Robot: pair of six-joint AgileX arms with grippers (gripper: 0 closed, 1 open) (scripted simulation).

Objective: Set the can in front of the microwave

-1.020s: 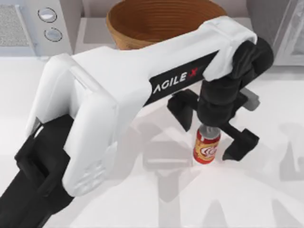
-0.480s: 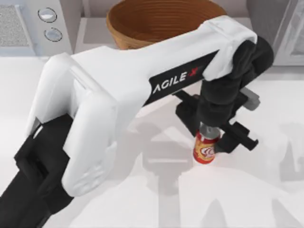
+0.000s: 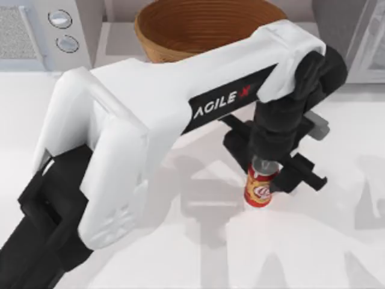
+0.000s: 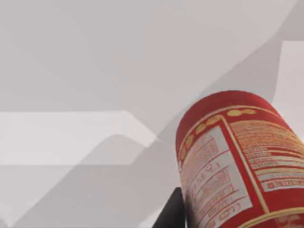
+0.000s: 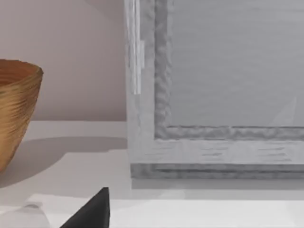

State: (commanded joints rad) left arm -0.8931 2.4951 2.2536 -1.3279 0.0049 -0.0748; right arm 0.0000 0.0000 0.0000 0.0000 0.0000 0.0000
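Observation:
The red can [image 3: 260, 189] with its orange band and white swirl stands upright on the white table right of centre. My left gripper [image 3: 267, 171] comes down over it, and its black fingers [image 3: 299, 174] are shut on the can's upper part. In the left wrist view the can [image 4: 237, 161] looms close, label side showing, with a dark finger [image 4: 171, 213] beside it. The light grey microwave [image 3: 36, 30] with two round dials stands at the far left back. A dark fingertip [image 5: 92, 211] shows at the edge of the right wrist view.
A brown woven basket [image 3: 204, 24] sits at the back centre, also visible as the basket [image 5: 16, 109] in the right wrist view. A darker grey box [image 3: 355, 36] with a pale framed door [image 5: 213, 95] stands at the back right.
The left gripper's fingers were spread wide on either side of the can one second ago and have since closed onto it. The can has stayed in place.

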